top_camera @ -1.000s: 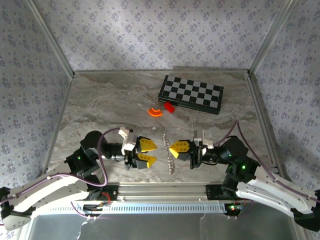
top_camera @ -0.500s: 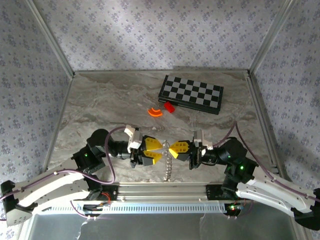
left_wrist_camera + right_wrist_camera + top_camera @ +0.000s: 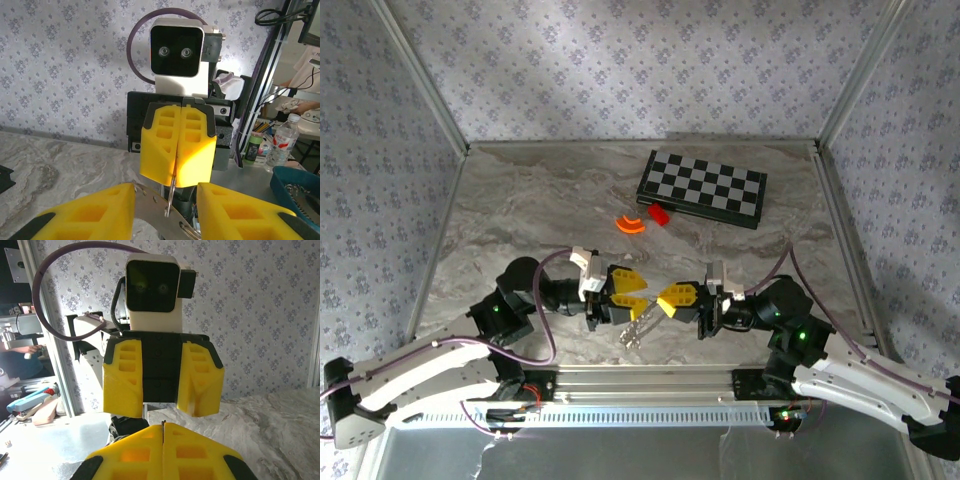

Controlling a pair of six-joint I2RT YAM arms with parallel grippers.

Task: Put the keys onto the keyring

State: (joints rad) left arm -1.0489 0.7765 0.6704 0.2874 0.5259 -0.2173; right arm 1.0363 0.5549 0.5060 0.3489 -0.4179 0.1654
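- You can make out a curved silvery band with a row of small holes in the left wrist view. It slants across the gap between the left gripper's fingers [image 3: 75,215], and its ends are hidden.
- The keyring [image 3: 170,197] is a thin wire coming out of the seam at the tips of your right gripper [image 3: 175,177], just above that band. From above it reads as a silvery strand running from those tips down and to the left.
- Your right gripper is pressed together, pinching the keyring.
- Your left gripper [image 3: 642,298] faces it tip to tip with its fingers apart. You cannot tell whether they touch the band.
- Well beyond, on the marbled table [image 3: 520,220], an orange arc piece [image 3: 630,224] and a red block [image 3: 659,214] lie just beside a chessboard [image 3: 702,188].
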